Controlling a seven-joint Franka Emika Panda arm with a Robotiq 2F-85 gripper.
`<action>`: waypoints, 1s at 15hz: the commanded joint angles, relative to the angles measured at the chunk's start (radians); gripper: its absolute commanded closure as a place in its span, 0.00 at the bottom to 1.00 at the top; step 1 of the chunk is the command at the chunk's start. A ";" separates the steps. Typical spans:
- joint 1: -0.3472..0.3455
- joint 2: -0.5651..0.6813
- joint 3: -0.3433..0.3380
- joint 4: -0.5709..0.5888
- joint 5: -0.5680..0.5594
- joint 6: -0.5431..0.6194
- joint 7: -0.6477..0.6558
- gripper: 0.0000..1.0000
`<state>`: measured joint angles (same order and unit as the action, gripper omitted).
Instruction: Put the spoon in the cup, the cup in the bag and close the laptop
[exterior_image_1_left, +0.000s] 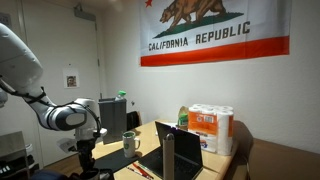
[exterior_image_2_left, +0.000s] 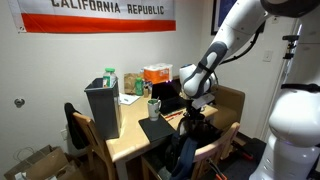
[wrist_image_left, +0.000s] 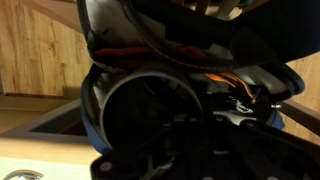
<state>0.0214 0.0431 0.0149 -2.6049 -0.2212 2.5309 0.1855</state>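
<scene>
My gripper (exterior_image_1_left: 88, 150) (exterior_image_2_left: 196, 114) points down beside the table's long edge, low over a dark backpack (exterior_image_2_left: 186, 150) on a chair. The wrist view is very dark. A dark round rim (wrist_image_left: 150, 110), possibly the cup, fills its middle among backpack fabric with orange trim. The fingers are lost in shadow, so I cannot tell whether they hold it. The boxy dark grey bin (exterior_image_2_left: 103, 108) (exterior_image_1_left: 113, 112) stands upright on the table. The laptop (exterior_image_1_left: 170, 158) stands open with its screen dark. The spoon is not visible.
A pale grey handled mug (exterior_image_1_left: 130, 142) (exterior_image_2_left: 153, 107) stands mid-table. Paper towel rolls (exterior_image_1_left: 212, 128), an orange package (exterior_image_2_left: 155, 73) and a green bottle (exterior_image_2_left: 110, 78) sit at the table's edges. A dark flat item (exterior_image_2_left: 157, 130) lies near the bin. Wooden chairs (exterior_image_2_left: 222, 150) surround the table.
</scene>
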 joint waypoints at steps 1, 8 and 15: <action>-0.012 0.029 -0.029 -0.036 -0.054 0.077 0.026 0.96; -0.009 0.044 -0.051 -0.052 -0.021 0.111 0.008 0.60; -0.010 -0.001 -0.046 -0.045 0.047 0.072 -0.029 0.08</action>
<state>0.0179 0.0897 -0.0366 -2.6391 -0.2069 2.6275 0.1812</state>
